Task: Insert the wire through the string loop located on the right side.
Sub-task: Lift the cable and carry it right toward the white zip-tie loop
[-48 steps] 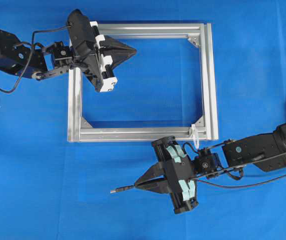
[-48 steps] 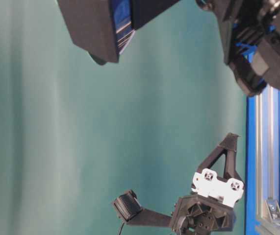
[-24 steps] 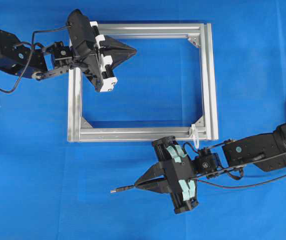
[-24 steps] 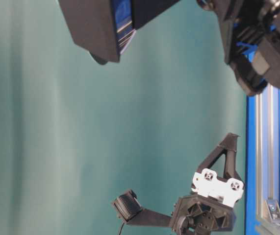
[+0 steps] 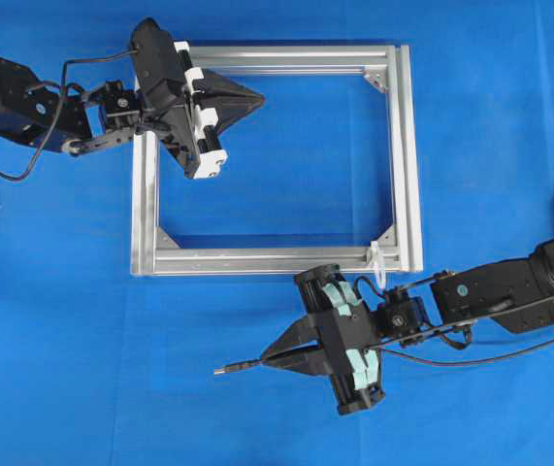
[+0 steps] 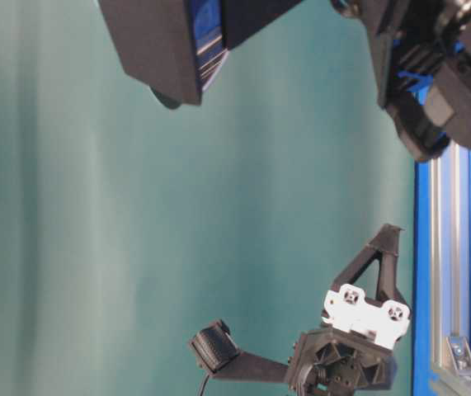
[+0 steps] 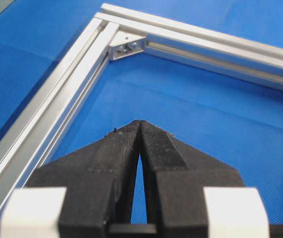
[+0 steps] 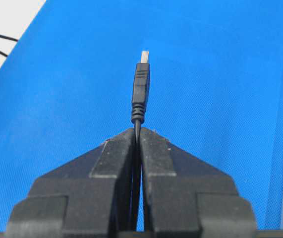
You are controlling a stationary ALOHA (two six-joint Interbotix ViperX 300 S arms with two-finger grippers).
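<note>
- The right claw (image 5: 265,360) is clenched on the wire (image 5: 241,366), below the frame's bottom bar on the blue counter (image 5: 63,320); the silver-tipped plug sticks out of the claw toward 9 o'clock.
- Only the right wrist view shows the grip close up: the thin cable runs between the two black fingers (image 8: 114,158) and the ribbed plug stands just past their tips.
- The string loop (image 5: 377,262) shows only from overhead, a small white ring at the frame's lower right corner, at about 1 o'clock from the right claw and apart from it.
- The left claw (image 5: 255,95) is clenched on nothing, its tips inside the silver frame (image 5: 405,155) near the upper left corner.
- The left wrist view shows those fingers (image 7: 124,148) pressed together over bare blue cloth, with a corner bracket (image 7: 127,45) at 12 o'clock.
- The table-level view is turned on its side: a teal backdrop (image 6: 78,223) fills most of it, dark arm parts crowd the top, and neither wire nor loop can be seen there.
- Behind the right claw, the arm's own cable trails off toward 3 o'clock beneath the right arm.
</note>
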